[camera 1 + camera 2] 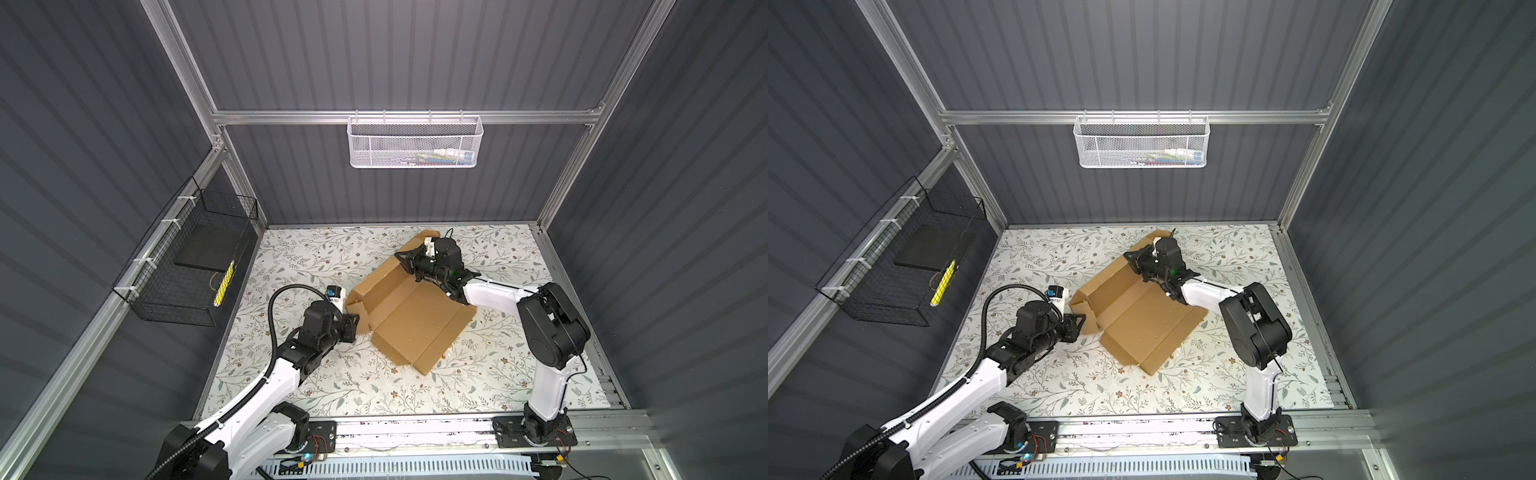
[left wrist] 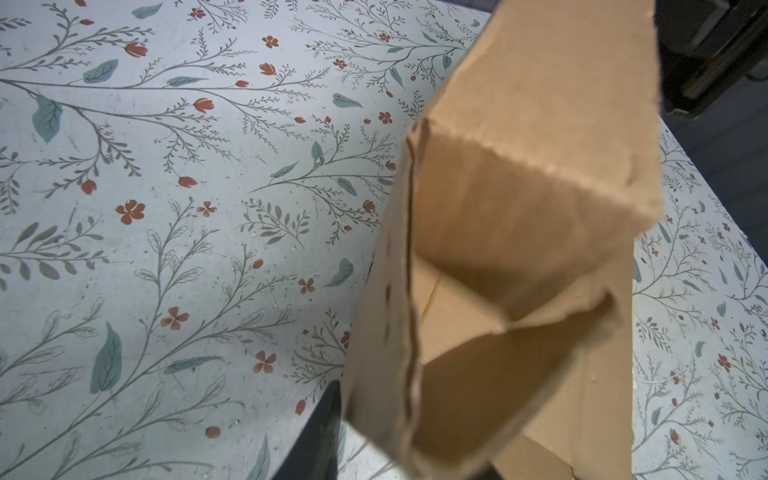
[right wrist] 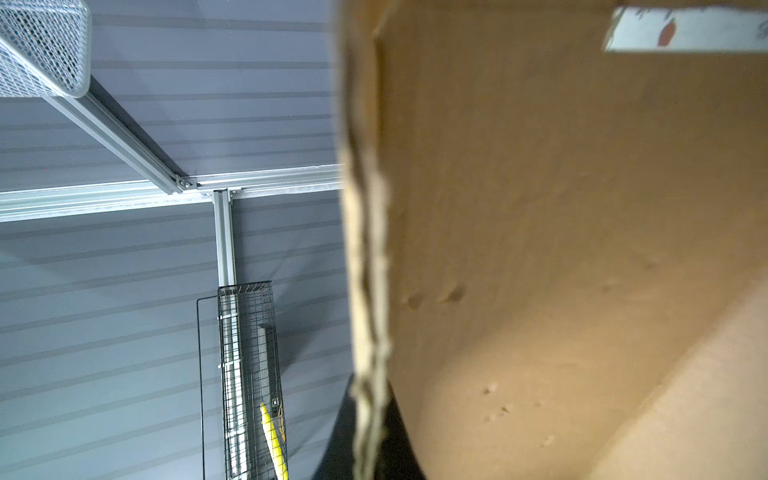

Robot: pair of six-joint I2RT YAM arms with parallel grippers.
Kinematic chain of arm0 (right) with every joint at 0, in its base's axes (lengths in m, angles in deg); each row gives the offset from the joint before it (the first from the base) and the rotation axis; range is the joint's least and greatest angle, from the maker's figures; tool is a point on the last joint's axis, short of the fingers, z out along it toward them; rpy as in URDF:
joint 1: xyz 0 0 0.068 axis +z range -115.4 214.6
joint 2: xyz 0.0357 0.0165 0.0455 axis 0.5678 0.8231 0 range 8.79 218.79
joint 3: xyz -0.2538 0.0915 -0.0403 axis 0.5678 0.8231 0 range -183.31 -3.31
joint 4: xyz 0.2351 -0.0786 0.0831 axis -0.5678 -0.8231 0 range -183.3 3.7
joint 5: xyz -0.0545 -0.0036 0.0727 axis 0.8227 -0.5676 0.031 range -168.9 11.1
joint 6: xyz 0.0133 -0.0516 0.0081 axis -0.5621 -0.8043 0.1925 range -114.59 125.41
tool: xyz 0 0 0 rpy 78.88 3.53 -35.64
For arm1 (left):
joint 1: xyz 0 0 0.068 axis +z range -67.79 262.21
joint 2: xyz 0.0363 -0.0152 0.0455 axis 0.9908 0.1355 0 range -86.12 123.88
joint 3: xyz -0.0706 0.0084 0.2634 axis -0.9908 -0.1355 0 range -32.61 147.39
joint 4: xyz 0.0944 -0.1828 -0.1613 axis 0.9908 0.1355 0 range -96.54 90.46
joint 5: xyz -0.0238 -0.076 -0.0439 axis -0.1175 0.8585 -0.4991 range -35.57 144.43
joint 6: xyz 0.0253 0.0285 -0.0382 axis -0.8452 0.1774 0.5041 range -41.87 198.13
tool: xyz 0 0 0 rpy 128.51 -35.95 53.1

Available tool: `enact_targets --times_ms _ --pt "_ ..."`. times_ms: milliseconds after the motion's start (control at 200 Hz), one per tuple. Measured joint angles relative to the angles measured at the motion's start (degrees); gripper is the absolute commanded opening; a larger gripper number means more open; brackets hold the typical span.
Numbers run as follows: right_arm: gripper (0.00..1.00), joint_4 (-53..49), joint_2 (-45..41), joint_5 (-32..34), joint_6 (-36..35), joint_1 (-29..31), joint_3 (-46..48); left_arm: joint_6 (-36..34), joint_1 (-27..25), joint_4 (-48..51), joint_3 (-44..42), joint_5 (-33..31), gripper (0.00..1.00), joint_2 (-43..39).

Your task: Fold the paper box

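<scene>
Paper box (image 1: 415, 320) half-formed on the table (image 1: 332, 386), in front of the white mesh basket (image 1: 413, 143). Right gripper (image 1: 402, 261) pinches the wall nearest that basket. Left gripper (image 1: 353, 328) is part open around the end flap farther from it. Likely light, stiffish, with springy creases: take it by edges, not panels.

I see my paper box (image 1: 415, 328) plain brown, the tabletop (image 1: 374, 390) pale with grey-green sprigs and rust-red flowers, a white basket (image 1: 413, 145), a black basket (image 1: 187, 266).

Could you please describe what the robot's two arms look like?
White link shells and black joints. The left arm carries a black corrugated cable hose; the right arm shows a green light. Left tool and right tool are black.
</scene>
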State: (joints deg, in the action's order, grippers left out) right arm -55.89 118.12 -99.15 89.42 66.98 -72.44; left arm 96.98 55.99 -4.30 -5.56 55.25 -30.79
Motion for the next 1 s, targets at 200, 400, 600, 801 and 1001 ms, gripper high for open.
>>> enact_targets --times_ms 200,400,600,801,1001 --pt "0.07 0.0 0.0 -0.4 0.0 0.3 -0.1 -0.1 0.0 -2.1 0.0 0.0 0.35 0.3" --pt "0.07 -0.1 0.0 -0.6 0.0 0.3 -0.2 -0.2 0.0 -3.5 0.0 0.2 0.35 0.6" --pt "0.07 -0.2 0.0 -0.7 0.0 0.3 -0.3 -0.2 0.0 -3.6 -0.2 0.7 0.37 -0.9" --pt "0.07 -0.2 0.0 -0.9 0.0 0.3 -0.3 -0.2 0.0 -1.5 -0.5 1.1 0.41 -5.0" --pt "0.07 -0.5 0.0 -1.1 0.0 0.2 -0.5 -0.2 0.0 1.2 -1.7 2.4 0.43 -9.2"
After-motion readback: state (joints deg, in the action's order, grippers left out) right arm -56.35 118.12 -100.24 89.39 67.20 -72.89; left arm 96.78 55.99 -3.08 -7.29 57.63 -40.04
